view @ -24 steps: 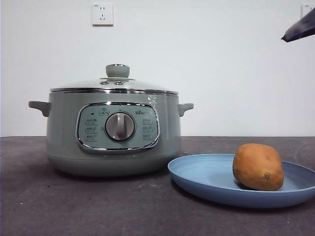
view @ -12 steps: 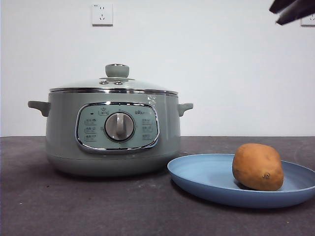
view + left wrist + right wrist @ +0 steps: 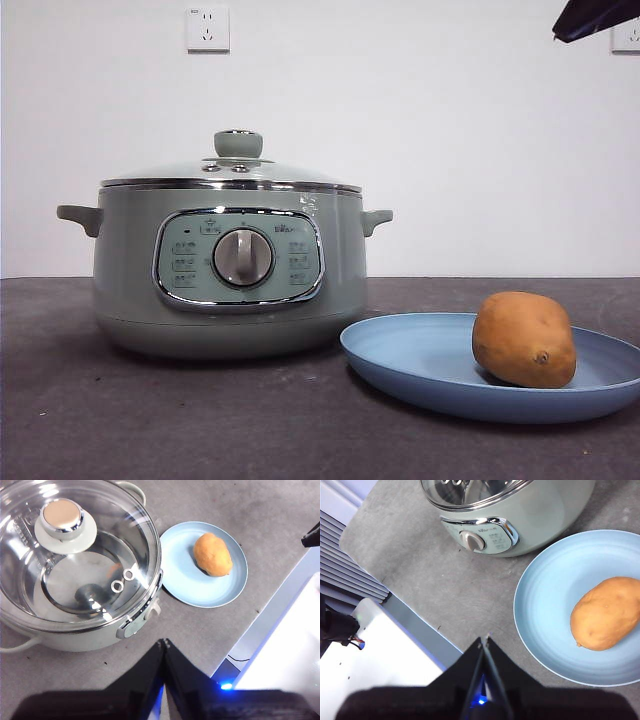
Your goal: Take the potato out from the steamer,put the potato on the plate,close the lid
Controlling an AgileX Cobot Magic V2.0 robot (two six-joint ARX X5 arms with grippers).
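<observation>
On the left of the desk (image 3: 200, 420) stands the steamer (image 3: 230, 270), its dial facing the front edge. The lid (image 3: 232, 172) sits closed on its chrome rim, knob upright. Just beside it to the right lies the plate (image 3: 420, 365), and the potato (image 3: 524, 339) rests on the plate's right part. The left gripper (image 3: 164, 642) hangs high above the desk, jaws pressed together and empty. The right gripper (image 3: 484, 641) is likewise raised, jaws closed on nothing.
</observation>
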